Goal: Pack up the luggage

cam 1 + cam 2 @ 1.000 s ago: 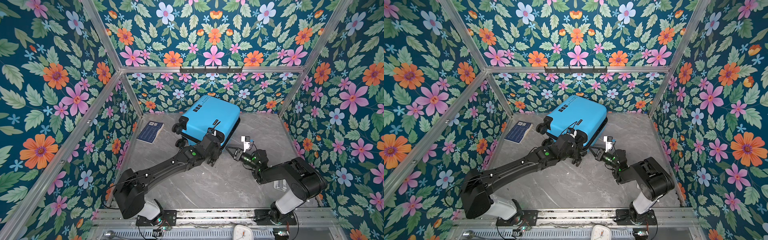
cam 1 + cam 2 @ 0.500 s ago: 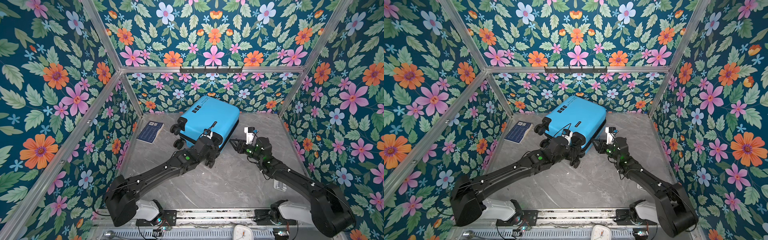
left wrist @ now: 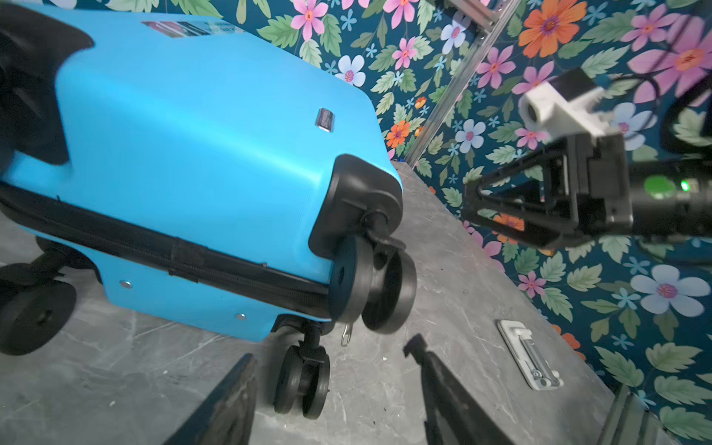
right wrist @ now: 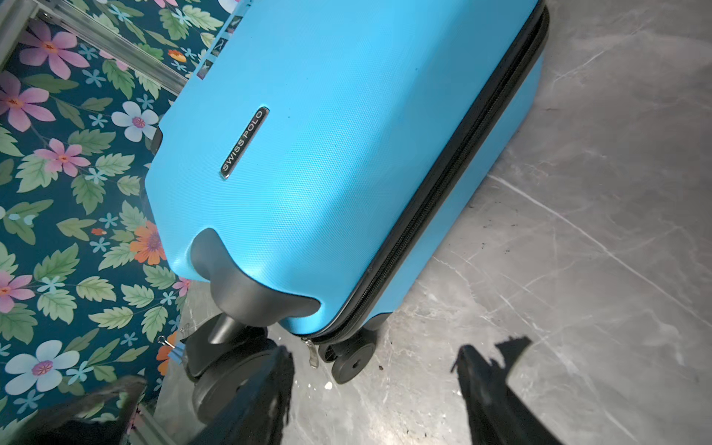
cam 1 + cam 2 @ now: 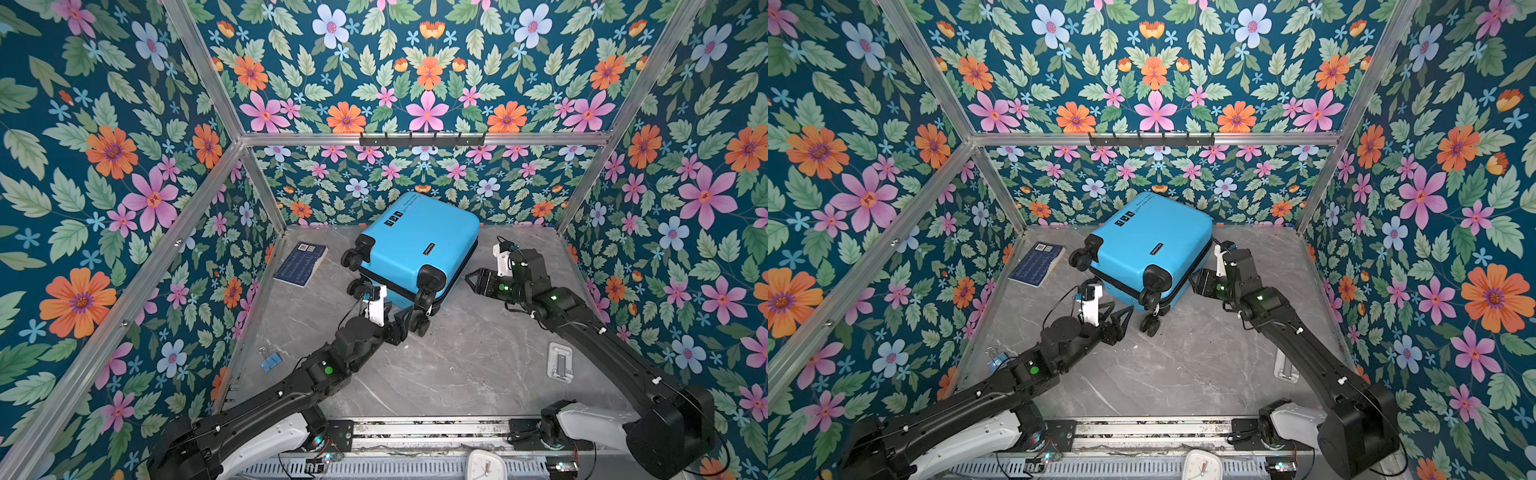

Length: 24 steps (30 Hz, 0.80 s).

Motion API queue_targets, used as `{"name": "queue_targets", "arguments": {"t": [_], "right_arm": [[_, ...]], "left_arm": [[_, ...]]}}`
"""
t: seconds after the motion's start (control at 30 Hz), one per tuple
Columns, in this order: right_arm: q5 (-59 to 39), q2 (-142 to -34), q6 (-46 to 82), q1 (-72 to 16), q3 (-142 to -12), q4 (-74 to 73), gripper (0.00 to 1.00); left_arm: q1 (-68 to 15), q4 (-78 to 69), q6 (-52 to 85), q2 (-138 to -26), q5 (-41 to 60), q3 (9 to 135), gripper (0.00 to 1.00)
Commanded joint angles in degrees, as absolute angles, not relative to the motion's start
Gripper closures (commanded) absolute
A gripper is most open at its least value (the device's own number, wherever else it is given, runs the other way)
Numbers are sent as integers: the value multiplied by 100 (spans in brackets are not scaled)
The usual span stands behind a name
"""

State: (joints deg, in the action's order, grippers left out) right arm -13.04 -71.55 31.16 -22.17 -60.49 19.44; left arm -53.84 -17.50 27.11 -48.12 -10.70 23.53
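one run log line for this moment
luggage: closed, lying on table | left gripper: open, empty, by wheels | right gripper: open, empty, beside luggage

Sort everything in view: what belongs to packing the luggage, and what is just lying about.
Job: luggage, closed; left gripper and right gripper, both open near it.
Lying about: dark-blue folded item, blue binder clips, white plastic holder, white clock.

Luggage (image 5: 415,245) badge reads "SWISS POLO"; interior hidden behind closed zip (image 4: 439,185). Clock (image 5: 484,466) cut by picture's bottom edge.
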Motion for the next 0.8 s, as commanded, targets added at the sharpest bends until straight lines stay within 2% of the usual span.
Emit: {"name": "queue_targets", "arguments": {"t": [0.0,0.17,0.3,0.37,0.57,0.77], "right_arm": [[-1758,-7434,3255,-2248,-6425,2482,30],[-1707,-7789,3750,-2793,-6931,2858,40],[-1339,-7957,4097,-3373,-7176,3001,41],[-1097,-8014,4238,-3625,-7312,3148,39],[-683,-8133,4621,-4041,-7350,3288,30],[-539,-8513,4689,-4229,-7718,3537,24]], "left_arm": [[-5630,-3352,2554,-4679,-1147,1636,36],[-5978,-5472,1666,-5428,-1208,873,38],[-5978,-7101,1223,-6650,-1113,676,34],[-5977,-7852,1133,-7266,-1080,649,30],[-5984,-8894,1283,-8424,-1175,645,21],[-5981,-9156,1196,-9001,-1083,734,19]]}}
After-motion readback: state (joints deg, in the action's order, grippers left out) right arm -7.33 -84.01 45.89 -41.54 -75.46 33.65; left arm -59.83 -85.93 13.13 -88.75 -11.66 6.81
